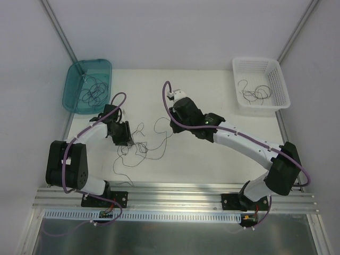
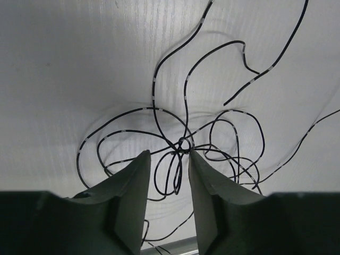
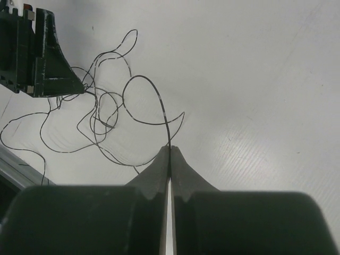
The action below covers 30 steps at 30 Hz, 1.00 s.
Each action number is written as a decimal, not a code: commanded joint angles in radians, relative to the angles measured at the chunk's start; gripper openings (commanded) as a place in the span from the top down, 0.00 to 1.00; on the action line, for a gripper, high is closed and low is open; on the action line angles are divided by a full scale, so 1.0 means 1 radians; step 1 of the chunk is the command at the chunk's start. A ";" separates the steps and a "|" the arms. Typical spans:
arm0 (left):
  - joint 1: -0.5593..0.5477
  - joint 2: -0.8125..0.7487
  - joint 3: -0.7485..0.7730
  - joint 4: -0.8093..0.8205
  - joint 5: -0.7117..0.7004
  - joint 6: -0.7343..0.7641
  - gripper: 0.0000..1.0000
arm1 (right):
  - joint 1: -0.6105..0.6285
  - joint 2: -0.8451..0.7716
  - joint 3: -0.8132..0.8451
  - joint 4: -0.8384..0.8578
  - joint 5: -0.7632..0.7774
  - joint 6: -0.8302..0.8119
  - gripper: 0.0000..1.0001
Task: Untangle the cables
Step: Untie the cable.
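Note:
The cables (image 1: 142,149) are a loose tangle of thin dark strands lying on the white table between the two arms. In the left wrist view the strands meet in a knot (image 2: 180,143). My left gripper (image 2: 167,155) is open, its jaws low over the table on either side of loops just below that knot; it also shows in the top view (image 1: 127,140). My right gripper (image 3: 170,148) is shut on one strand (image 3: 162,106) that curves out of the tangle (image 3: 101,114). It sits to the right of the tangle in the top view (image 1: 173,126).
A teal bin (image 1: 106,62) at the back left holds several loose strands. A white basket (image 1: 255,59) at the back right holds a few more. The left gripper (image 3: 45,64) shows at the upper left of the right wrist view. A metal rail (image 1: 175,194) runs along the near edge.

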 commanded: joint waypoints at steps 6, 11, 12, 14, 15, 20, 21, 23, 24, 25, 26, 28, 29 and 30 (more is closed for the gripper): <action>-0.003 0.011 0.019 0.008 0.070 -0.007 0.73 | 0.001 -0.058 -0.021 0.014 0.060 0.021 0.99; -0.011 0.028 0.020 0.006 0.081 -0.005 1.00 | 0.001 -0.063 -0.027 0.016 0.069 0.024 0.99; -0.011 0.026 0.019 0.006 0.081 -0.004 1.00 | 0.000 -0.065 -0.030 0.016 0.075 0.024 0.99; -0.011 0.016 0.020 0.006 0.078 -0.002 1.00 | 0.001 -0.075 -0.042 0.008 0.086 0.020 0.99; -0.009 0.009 0.022 0.004 0.073 0.001 1.00 | 0.001 -0.081 -0.048 -0.003 0.110 0.014 0.99; -0.009 -0.113 0.022 0.015 0.072 0.027 1.00 | -0.035 -0.152 -0.113 -0.099 0.268 0.004 0.99; -0.009 -0.144 0.014 0.029 0.107 0.039 1.00 | -0.054 -0.181 -0.145 -0.148 0.322 0.017 0.99; -0.005 -0.245 -0.013 0.086 0.159 0.054 1.00 | -0.135 -0.215 -0.211 -0.203 0.337 0.061 0.99; -0.003 -0.279 -0.039 0.110 0.181 0.056 1.00 | -0.166 -0.253 -0.237 -0.213 0.336 0.076 0.99; 0.004 -0.311 -0.053 0.132 0.228 0.056 1.00 | -0.228 -0.276 -0.266 -0.222 0.331 0.086 0.99; 0.009 -0.369 -0.064 0.179 0.254 0.056 1.00 | -0.259 -0.295 -0.291 -0.225 0.322 0.092 0.99; 0.027 -0.441 -0.099 0.230 0.346 0.045 1.00 | -0.337 -0.334 -0.347 -0.233 0.279 0.096 0.99; 0.038 -0.460 -0.112 0.289 0.389 0.038 1.00 | -0.356 -0.341 -0.360 -0.236 0.269 0.096 0.99; 0.046 -0.477 -0.122 0.326 0.435 0.013 1.00 | -0.377 -0.342 -0.371 -0.248 0.252 0.096 0.99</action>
